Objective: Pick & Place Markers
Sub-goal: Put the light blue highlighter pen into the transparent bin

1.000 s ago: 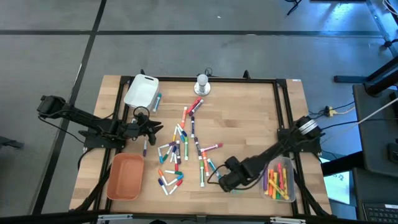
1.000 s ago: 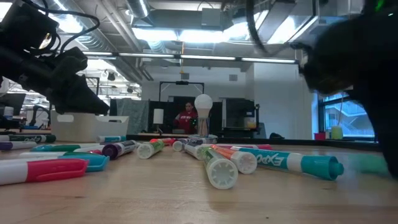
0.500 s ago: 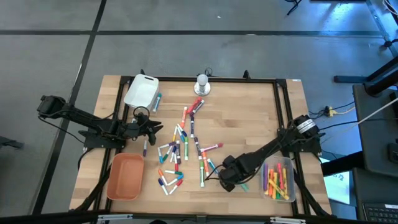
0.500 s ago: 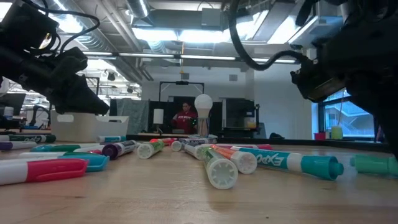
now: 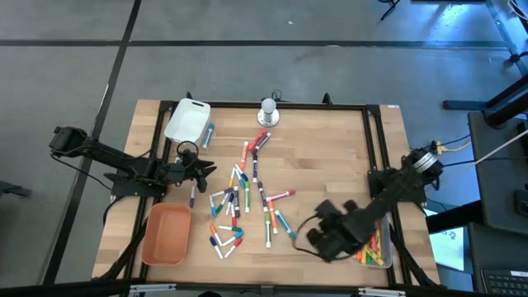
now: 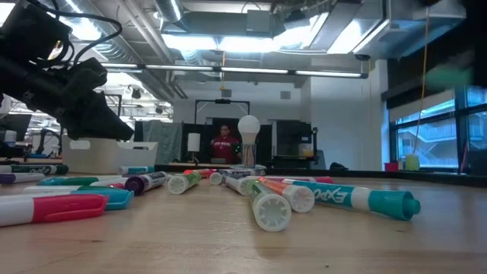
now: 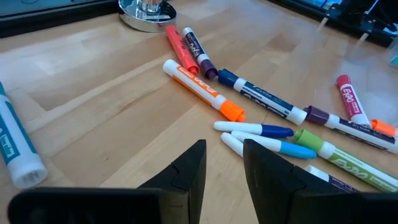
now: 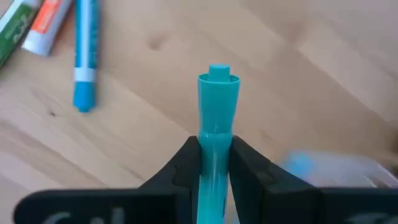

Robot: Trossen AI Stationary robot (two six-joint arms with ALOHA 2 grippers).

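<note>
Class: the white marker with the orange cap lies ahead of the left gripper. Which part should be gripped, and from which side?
Grip the orange-capped marker across the middle of its white barrel, coming straight down from above. It lies flat on the table with bare wood along both long sides there, while a red marker crowds its tail and a blue marker its cap.

Right gripper (image 5: 323, 241) beside clear plastic tray (image 5: 381, 257); scattered coloured markers (image 5: 239, 198) mid-table; left gripper (image 5: 206, 169) near them.

markers (image 5: 243, 202) mid-table (scattered), trays (image 5: 166, 234) flanking
</note>
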